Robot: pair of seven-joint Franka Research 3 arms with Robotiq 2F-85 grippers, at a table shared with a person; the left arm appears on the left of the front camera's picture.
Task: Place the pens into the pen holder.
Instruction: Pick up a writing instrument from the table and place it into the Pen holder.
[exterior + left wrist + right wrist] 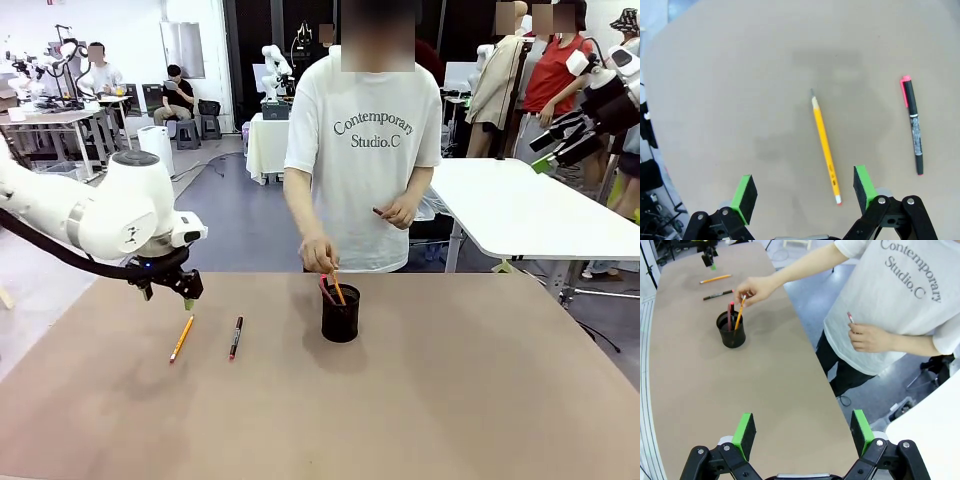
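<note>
Spanning everything, the counter bears the holder well right of the left jaws, where a person's hand feeds it. Left jaws hang released over the pencil, likely to straddle it: its length runs away from them, tip far. A pen lies parallel alongside. Right jaws released, distant.
</note>
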